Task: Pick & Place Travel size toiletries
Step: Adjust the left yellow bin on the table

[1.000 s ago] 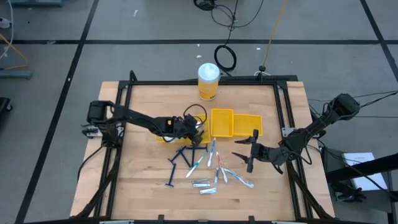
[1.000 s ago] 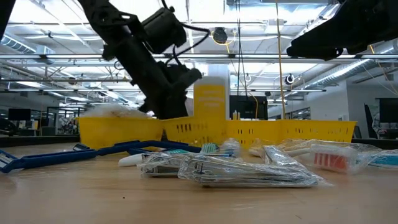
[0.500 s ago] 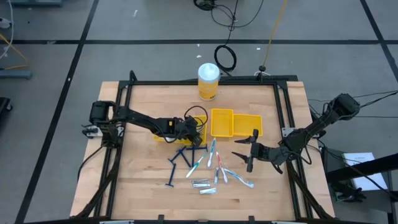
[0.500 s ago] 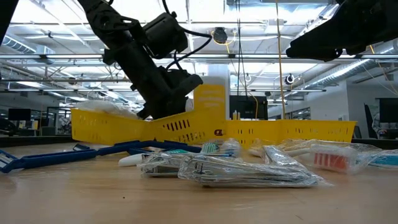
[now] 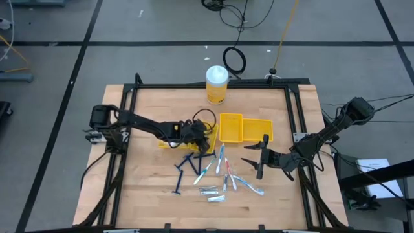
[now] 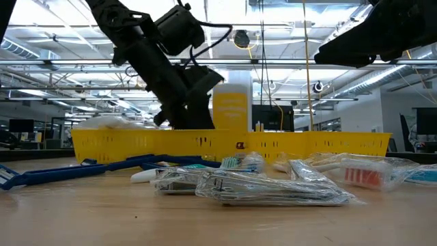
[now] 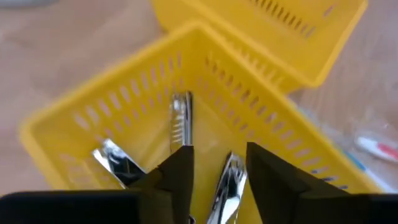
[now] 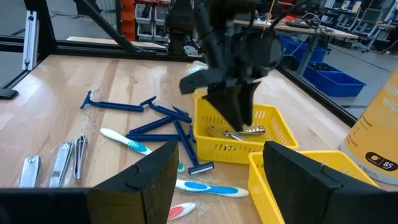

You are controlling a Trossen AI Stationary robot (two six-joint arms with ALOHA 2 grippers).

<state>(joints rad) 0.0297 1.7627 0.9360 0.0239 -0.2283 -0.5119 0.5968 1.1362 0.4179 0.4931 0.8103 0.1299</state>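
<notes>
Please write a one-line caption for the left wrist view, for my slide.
Left gripper open above a yellow bin that holds three silvery nail clippers.

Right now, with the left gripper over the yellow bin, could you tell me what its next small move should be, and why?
Probably lift the left gripper straight up out of the yellow bin. Its fingers stand apart, and the silvery clippers lie loose on the bin floor, so the drop looks done. More toiletries, such as the blue razors, wait on the table.

Robotics lab or workshop, large industrial hall. Wooden table (image 5: 149, 188) in black frame on grey floor, cables (image 5: 234, 59) lying around. Behind: ceiling trusses (image 6: 61, 63), strip lights, monitors (image 6: 20, 127), workbenches, blue bins (image 8: 323, 78).
</notes>
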